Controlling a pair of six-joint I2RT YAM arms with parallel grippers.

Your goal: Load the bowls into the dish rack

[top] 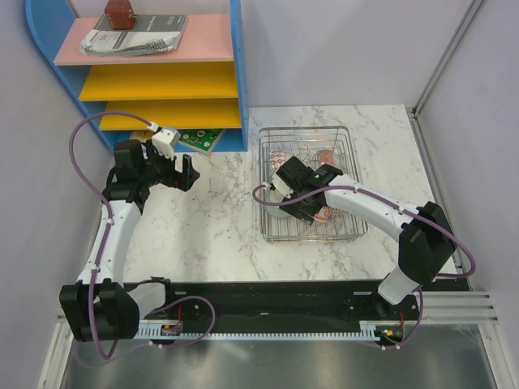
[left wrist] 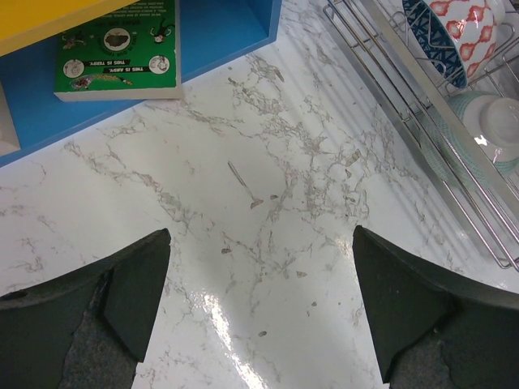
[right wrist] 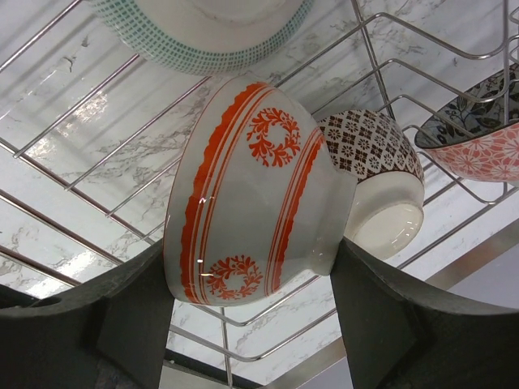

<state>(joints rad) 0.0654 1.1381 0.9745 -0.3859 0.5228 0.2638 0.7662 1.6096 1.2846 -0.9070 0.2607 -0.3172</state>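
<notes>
The chrome wire dish rack (top: 353, 162) stands right of centre on the marble table. Inside it my right gripper (right wrist: 250, 253) is shut on a white bowl with orange-red rings and wreaths (right wrist: 251, 194), held on its side, one finger at the rim and the other at the foot. Around it in the rack lie a brown mesh-patterned bowl (right wrist: 377, 162), a pale green grid bowl (right wrist: 211, 36) and a pink floral bowl (right wrist: 478, 146). My left gripper (left wrist: 261, 308) hangs open over bare marble left of the rack (left wrist: 422, 121), holding nothing.
A blue shelf unit with yellow and pink boards (top: 162, 73) stands at the back left. A green booklet (left wrist: 117, 49) lies at its foot. Walls close in on both sides. The rack's raised wire sides (right wrist: 73, 121) surround the right gripper.
</notes>
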